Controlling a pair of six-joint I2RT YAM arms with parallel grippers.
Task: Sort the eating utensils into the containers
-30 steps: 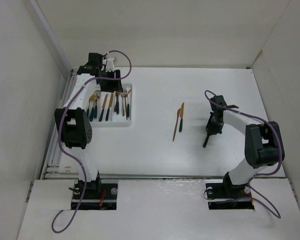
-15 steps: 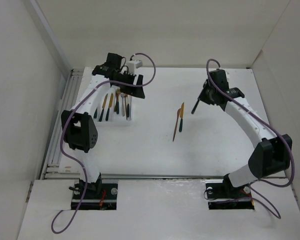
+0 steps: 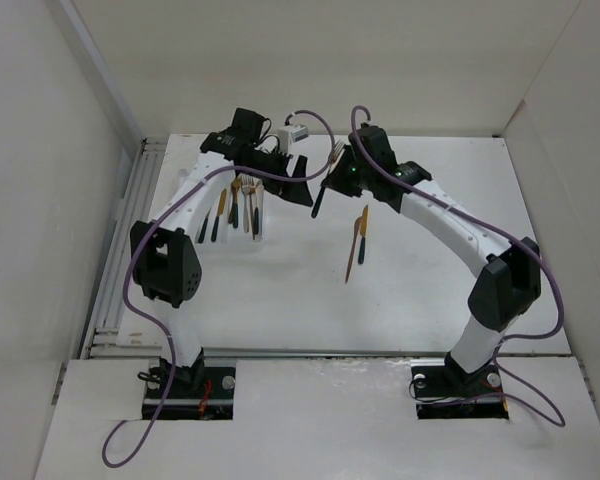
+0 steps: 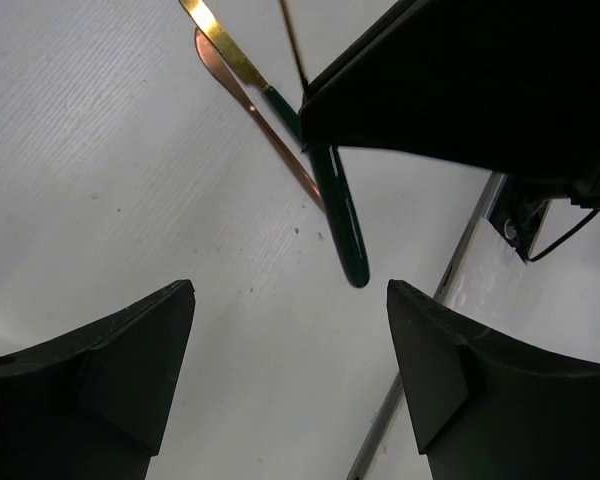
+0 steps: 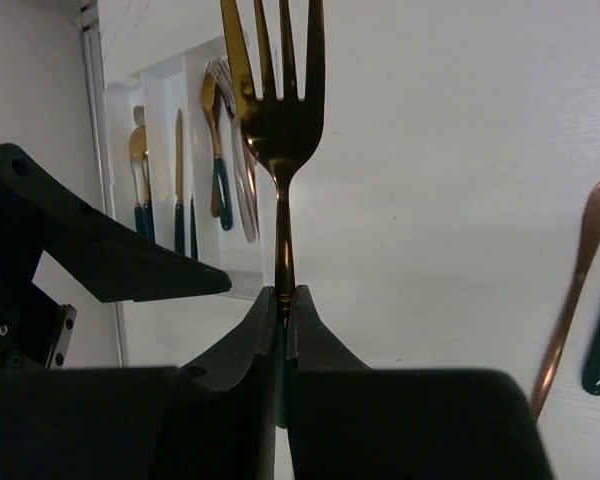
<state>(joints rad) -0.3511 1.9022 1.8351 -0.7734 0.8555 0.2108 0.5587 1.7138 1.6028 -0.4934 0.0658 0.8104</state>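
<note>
Top external: white tray (image 3: 242,247), utensils (image 5: 223,188) lying in its compartments, just left of the left claw (image 3: 295,188). Left claw spread wide, nothing between its fingers, over bare table (image 3: 420,290). Right claw (image 5: 284,298) close beside it, pinching a gold fork (image 5: 280,130) at the neck, tines past the fingertips. Two loose utensils (image 3: 359,235) on the table, in front of that claw.

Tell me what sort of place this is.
Probably a robotics test cell: white panels wall in the table, the left arm and right arm are bolted at its near edge, and cutlery lies in a tray.
</note>
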